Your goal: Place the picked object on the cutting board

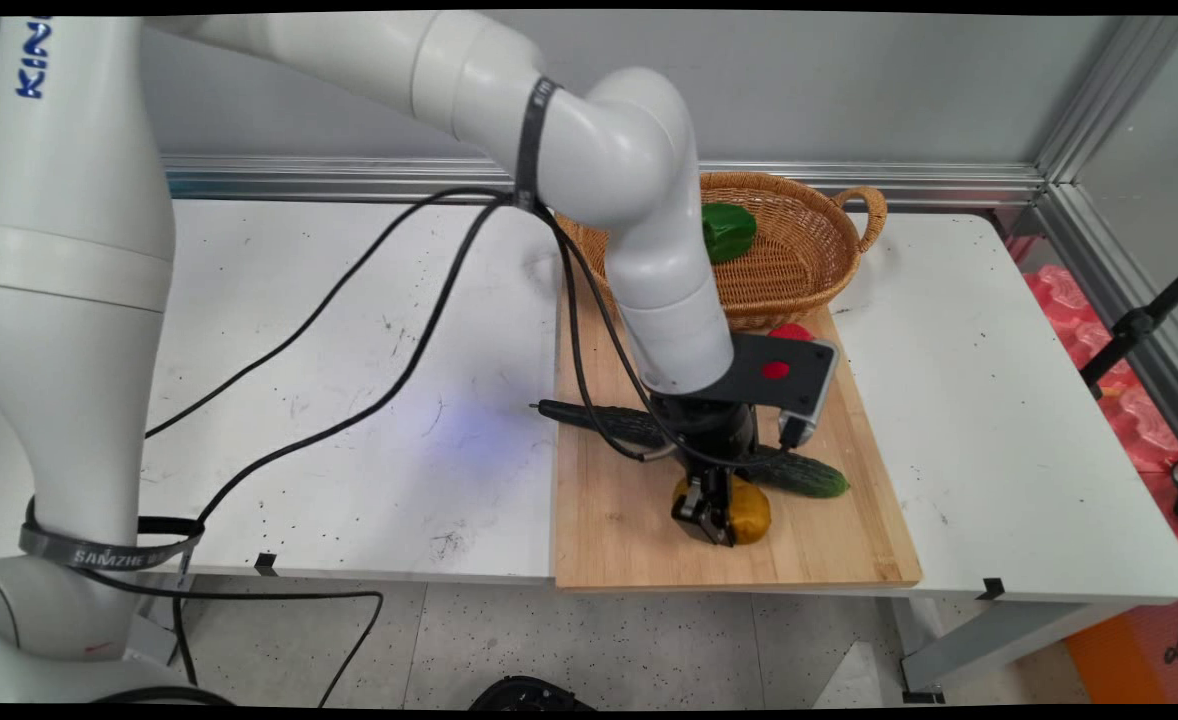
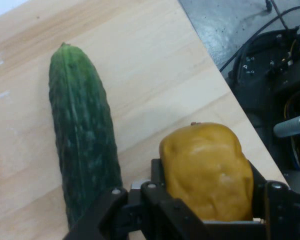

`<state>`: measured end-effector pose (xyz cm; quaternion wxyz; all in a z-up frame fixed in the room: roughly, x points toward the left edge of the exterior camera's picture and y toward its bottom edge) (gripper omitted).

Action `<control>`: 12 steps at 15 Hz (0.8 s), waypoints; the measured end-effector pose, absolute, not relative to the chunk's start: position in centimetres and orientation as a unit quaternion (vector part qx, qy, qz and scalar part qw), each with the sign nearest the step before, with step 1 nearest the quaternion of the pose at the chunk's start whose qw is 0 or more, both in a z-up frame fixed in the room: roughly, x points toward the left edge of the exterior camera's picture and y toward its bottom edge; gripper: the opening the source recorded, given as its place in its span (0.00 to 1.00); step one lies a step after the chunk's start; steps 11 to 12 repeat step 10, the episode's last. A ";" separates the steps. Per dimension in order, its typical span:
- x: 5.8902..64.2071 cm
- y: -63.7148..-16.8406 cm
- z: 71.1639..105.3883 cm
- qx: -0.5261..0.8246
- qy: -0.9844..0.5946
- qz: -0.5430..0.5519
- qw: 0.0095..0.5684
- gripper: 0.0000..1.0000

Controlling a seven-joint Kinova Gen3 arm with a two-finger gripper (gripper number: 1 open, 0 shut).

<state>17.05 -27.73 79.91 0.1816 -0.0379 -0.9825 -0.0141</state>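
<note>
Main view: I've got the gripper (image 1: 717,512) low over the wooden cutting board (image 1: 849,540), fingers clamped on a yellow bell pepper (image 1: 751,508) sitting near the board's front edge. A cucumber (image 1: 809,477) lies across the board just behind it, partly under the wrist. One end of the cucumber (image 1: 599,418) pokes off the board's left edge. Small red thing (image 1: 791,331) at the board's far end, mostly hidden. The wicker basket (image 1: 819,270) behind the board holds one green bell pepper (image 1: 727,232), rest of its inside hidden by the arm

Hand view: gripper (image 2: 205,200) jaws are closed against both sides of the yellow bell pepper (image 2: 207,170), pepper seated deep between them. Cucumber (image 2: 82,135) lies just beside it on the cutting board (image 2: 155,65), can't tell if touching. My guess: pepper looks light, hollow, smooth waxy skin, could slip or dent, so the grip across the wide body looks right
</note>
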 end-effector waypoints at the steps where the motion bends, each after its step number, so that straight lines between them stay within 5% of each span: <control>1: 16.9 -27.8 79.7 -0.037 -0.983 -0.014 0.181 0.00; 4: 16.4 -27.9 79.0 -0.035 -0.982 -0.013 0.183 0.00; 5: 16.3 -27.9 78.9 -0.034 -0.982 -0.013 0.184 1.00; 12: 16.2 -27.8 78.9 -0.031 -0.981 -0.014 0.193 1.00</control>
